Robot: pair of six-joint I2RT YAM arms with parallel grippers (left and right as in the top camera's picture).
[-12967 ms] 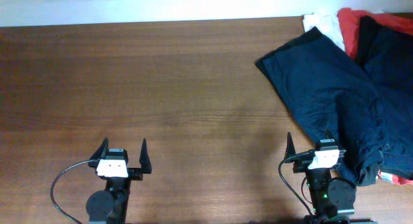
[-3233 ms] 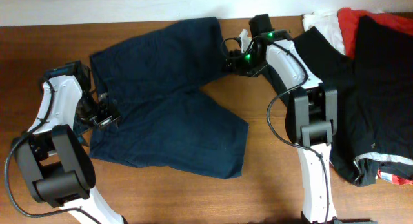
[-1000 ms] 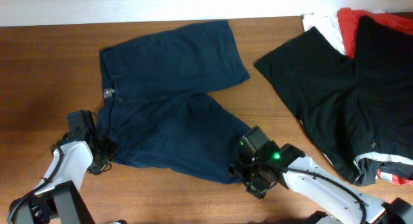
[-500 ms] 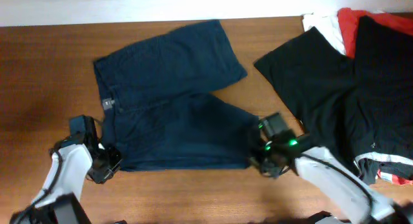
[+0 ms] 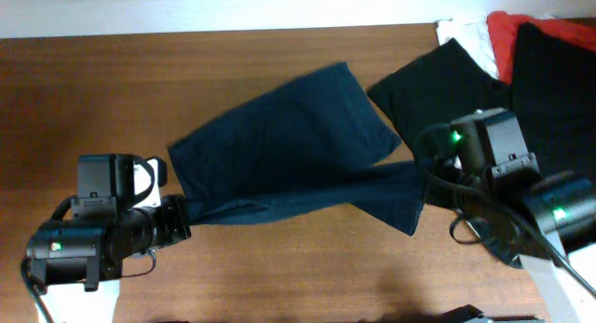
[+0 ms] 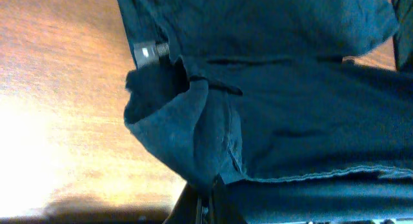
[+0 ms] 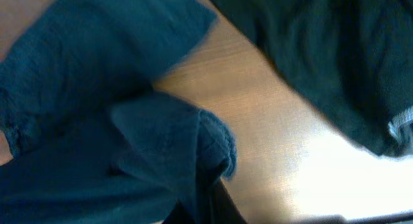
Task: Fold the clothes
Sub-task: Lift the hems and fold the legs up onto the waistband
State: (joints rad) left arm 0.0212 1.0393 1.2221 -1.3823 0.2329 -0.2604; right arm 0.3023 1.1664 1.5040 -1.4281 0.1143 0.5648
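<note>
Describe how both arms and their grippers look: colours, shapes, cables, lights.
Both arms are bulky black cylindrical housings joined by white links. The left arm shows one green light; the right arm shows two, plus looping black cables. What shows of the left gripper and right gripper looks dark and narrow.

The shorts span the table's middle, other garments lying to their right.

I look out over a brown wood-grain table, with a pale white strip running along its 12 o'clock edge.
</note>
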